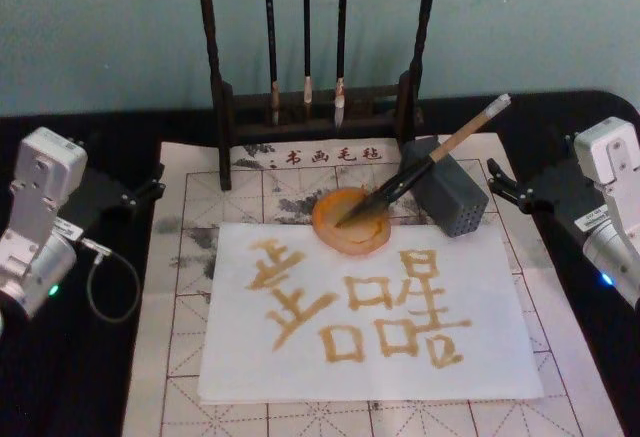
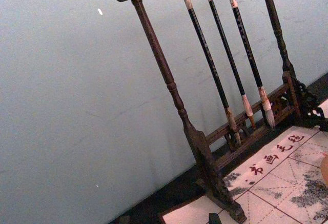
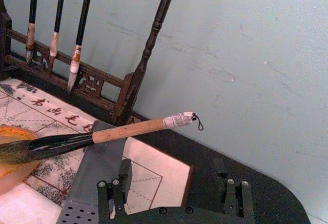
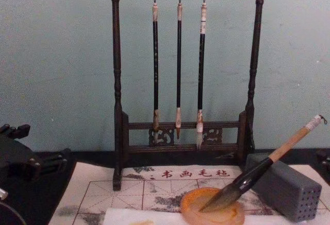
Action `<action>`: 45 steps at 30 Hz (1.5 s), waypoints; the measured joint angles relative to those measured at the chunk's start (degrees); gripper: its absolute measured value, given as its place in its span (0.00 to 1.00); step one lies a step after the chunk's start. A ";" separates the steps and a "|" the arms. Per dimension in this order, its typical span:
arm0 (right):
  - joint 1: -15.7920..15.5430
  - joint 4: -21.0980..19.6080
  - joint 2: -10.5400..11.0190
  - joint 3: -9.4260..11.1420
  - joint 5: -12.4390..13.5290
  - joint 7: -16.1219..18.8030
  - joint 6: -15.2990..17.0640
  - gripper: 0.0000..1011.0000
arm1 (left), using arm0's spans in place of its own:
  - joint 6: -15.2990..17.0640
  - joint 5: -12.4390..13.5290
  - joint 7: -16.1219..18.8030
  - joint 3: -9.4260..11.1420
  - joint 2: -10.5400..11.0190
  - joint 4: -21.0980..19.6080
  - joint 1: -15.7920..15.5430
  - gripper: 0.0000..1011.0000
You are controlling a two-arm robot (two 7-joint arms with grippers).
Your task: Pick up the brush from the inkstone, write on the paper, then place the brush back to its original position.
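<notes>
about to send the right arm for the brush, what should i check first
1. brush tip in the inkstone, shaft leaning on the grey block: ok
2. Bamboo upper shaft free to grasp: ok
3. right gripper open, off the mat's right edge: ok
4. left gripper parked at the mat's left edge: ok
5. paper blank: not ok, it already carries golden-brown characters

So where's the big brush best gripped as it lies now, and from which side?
I'd grip the brush by its tan upper shaft, between the grey block and the white end cap, coming from the robot's right with the right gripper. The bristles sit in the inkstone and the shaft leans on the block, so that end stands raised and free.
</notes>
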 joint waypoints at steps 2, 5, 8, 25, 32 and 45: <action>0.00 0.00 0.00 0.00 0.00 0.00 0.00 0.99 | 0.00 0.00 0.00 0.00 0.00 0.00 0.00 0.99; -0.01 0.00 0.00 0.00 0.00 0.00 0.00 0.99 | 0.00 0.00 0.00 0.00 0.00 -0.01 0.00 0.99; 0.00 0.00 0.00 0.00 0.00 0.00 0.00 0.99 | 0.00 0.00 0.00 0.00 0.00 0.00 0.00 0.99; -0.01 0.00 0.00 0.00 0.00 0.01 0.00 0.99 | 0.00 0.00 0.00 0.00 0.00 0.00 0.00 0.99; 0.00 0.00 0.00 0.00 0.00 0.00 0.00 0.99 | 0.00 0.00 0.00 0.00 0.00 0.00 0.00 0.99; -0.01 0.00 0.00 0.00 0.00 0.00 0.00 0.99 | 0.00 0.00 0.00 0.00 0.00 -0.01 0.00 0.99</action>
